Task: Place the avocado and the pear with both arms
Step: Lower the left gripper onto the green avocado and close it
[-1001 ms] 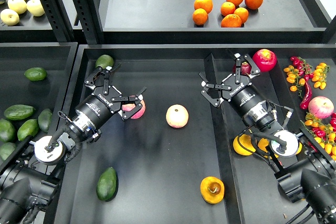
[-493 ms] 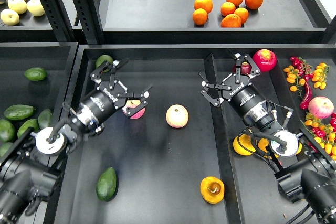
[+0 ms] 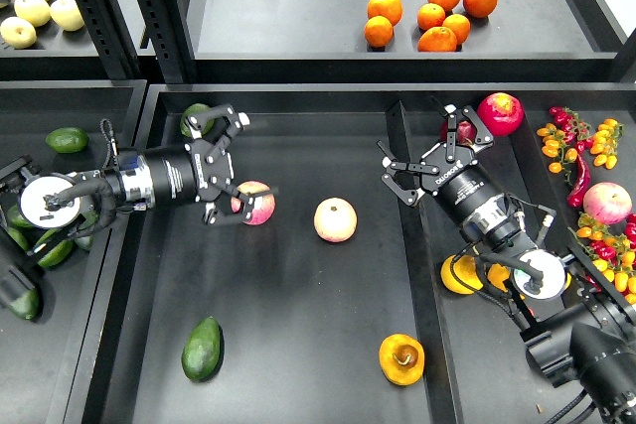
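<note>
Both the left hand [image 3: 227, 168] and the right hand [image 3: 429, 156] are hovering wide open and empty; the left should be reaching toward the tray's front edge, centring over the avocado [image 3: 202, 350], while the right targets the pear [image 3: 401, 358].

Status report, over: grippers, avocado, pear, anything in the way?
Left gripper and right gripper open, empty. Avocado and pear lie untouched near the tray's front. Nothing blocking either.

On the surface [image 3: 298, 345], the avocado [image 3: 202, 349] lies front left, the pear [image 3: 401, 358] front right, and two apples [image 3: 335, 219] sit behind them, side by side.
</note>
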